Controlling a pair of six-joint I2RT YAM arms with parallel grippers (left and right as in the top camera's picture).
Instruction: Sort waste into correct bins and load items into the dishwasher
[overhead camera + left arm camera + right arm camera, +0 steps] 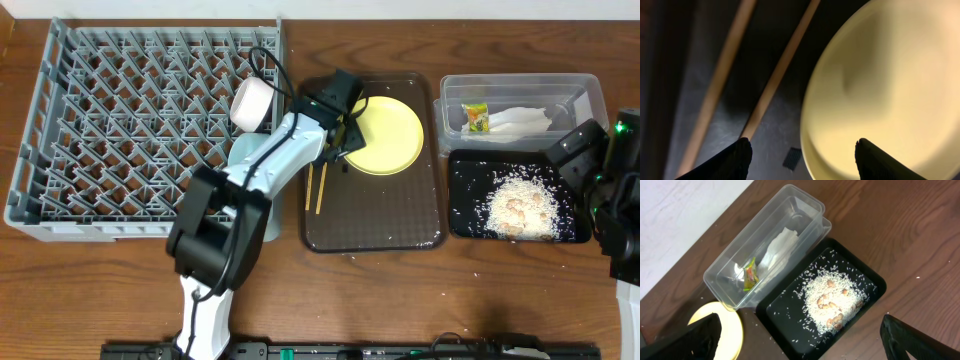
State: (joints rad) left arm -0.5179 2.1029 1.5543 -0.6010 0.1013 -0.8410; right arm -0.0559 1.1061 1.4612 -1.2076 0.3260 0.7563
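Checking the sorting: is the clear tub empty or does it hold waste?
Not empty: the clear tub holds the printed wrapper and the white napkin.

Grey matt plastic dish rack [40, 100] on a wood-grain tabletop [500, 290]; right of the rack, a smooth yellow plate [390, 135], bare wooden chopsticks [322, 188], a clear plastic tub [590, 90] (crumpled paper napkin [520, 120] inside), a glossy black tray [465, 190].

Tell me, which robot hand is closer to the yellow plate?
Left. The left hand hovers at the yellow plate's edge; the right hand is away by the black tray.
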